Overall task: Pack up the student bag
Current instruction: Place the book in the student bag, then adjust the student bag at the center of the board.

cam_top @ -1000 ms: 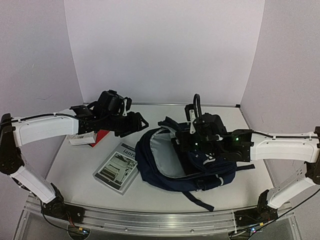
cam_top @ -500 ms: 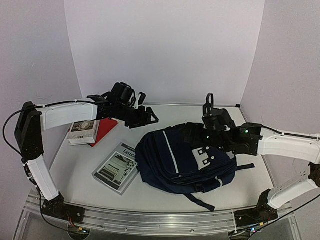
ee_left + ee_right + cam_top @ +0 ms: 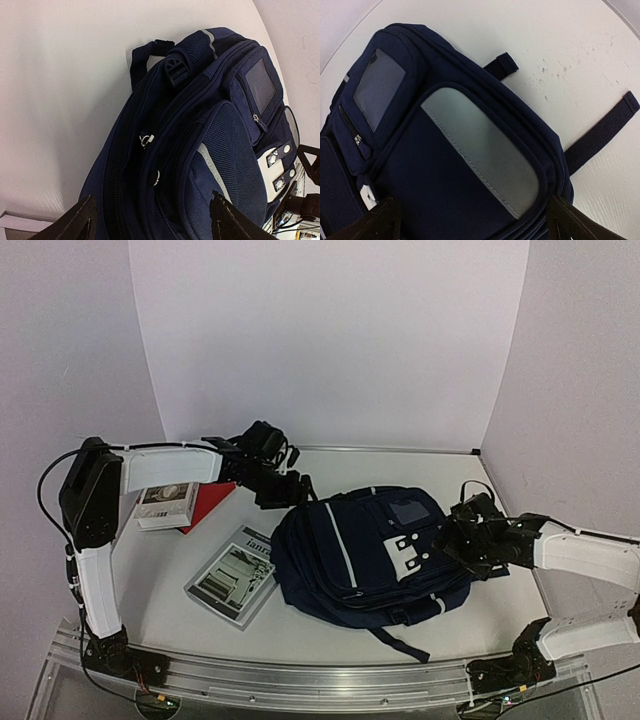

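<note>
**Limp backpack is lying on the table, both grippers open beside it**

The student bag [image 3: 370,560] is lying on the table [image 3: 480,475] at middle-right, front pockets facing up. The left gripper [image 3: 298,490] is hovering just at its top end with jaws spread and nothing between them. The right gripper [image 3: 455,538] is sitting beside the bag's right edge, jaws also wide apart and empty.

The navy fabric is looking soft and saggy, so it is likely to fold and slump when lifted. Its woven surface should not be slippery, but the flat panels are offering little to pinch. The carry handle [image 3: 150,50] and the zipper pulls [image 3: 146,139] are looking like the surest holds.

A booklet [image 3: 232,575], a red book [image 3: 205,502] and a white book [image 3: 168,502] are lying to the left, outside the bag.
</note>
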Robot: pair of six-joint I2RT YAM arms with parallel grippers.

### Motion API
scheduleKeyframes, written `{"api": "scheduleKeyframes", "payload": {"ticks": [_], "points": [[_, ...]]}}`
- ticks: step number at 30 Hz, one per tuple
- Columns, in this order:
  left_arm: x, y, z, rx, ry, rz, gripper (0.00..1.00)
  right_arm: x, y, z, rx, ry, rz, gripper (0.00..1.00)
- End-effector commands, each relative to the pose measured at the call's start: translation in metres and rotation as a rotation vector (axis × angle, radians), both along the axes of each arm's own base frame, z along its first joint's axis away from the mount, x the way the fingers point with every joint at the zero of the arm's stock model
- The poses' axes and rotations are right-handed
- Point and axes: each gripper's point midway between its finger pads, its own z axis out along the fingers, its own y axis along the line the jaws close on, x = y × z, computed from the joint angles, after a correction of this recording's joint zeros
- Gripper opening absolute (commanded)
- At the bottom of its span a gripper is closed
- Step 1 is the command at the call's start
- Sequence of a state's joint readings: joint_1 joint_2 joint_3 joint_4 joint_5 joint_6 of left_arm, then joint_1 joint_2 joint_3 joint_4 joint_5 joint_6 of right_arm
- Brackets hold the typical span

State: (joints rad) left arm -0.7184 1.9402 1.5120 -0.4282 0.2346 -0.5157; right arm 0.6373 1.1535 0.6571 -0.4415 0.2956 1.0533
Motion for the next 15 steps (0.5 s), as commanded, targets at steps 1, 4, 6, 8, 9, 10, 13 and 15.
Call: {"api": "scheduleKeyframes", "payload": {"ticks": [1,4,6,8,9,10,13,15], "points": [[-0.002,-0.007,0.0,-0.046,-0.002,-0.015,0.74,0.006,0.007,-0.003,0.034,0.003,-0.024,0.98],[-0.023,-0.013,-0.01,-0.128,0.059,-0.066,0.67,0.02,0.031,-0.004,0.077,-0.012,0.062,0.92],[-0.041,-0.022,-0.011,-0.188,0.085,-0.117,0.62,0.031,0.049,-0.005,0.104,-0.022,0.119,0.87],[-0.062,-0.033,-0.012,-0.212,0.095,-0.166,0.59,0.042,0.062,-0.006,0.117,-0.04,0.161,0.83],[-0.072,-0.039,-0.011,-0.215,0.092,-0.194,0.58,0.048,0.067,-0.007,0.114,-0.053,0.176,0.81],[-0.083,-0.046,-0.012,-0.212,0.091,-0.224,0.57,0.056,0.072,-0.003,0.114,-0.082,0.185,0.8],[-0.113,-0.063,-0.011,-0.21,0.094,-0.297,0.56,0.082,0.082,0.009,0.078,-0.169,0.209,0.78],[-0.13,-0.073,-0.008,-0.23,0.108,-0.337,0.55,0.105,0.091,0.024,0.043,-0.243,0.222,0.77]]}}
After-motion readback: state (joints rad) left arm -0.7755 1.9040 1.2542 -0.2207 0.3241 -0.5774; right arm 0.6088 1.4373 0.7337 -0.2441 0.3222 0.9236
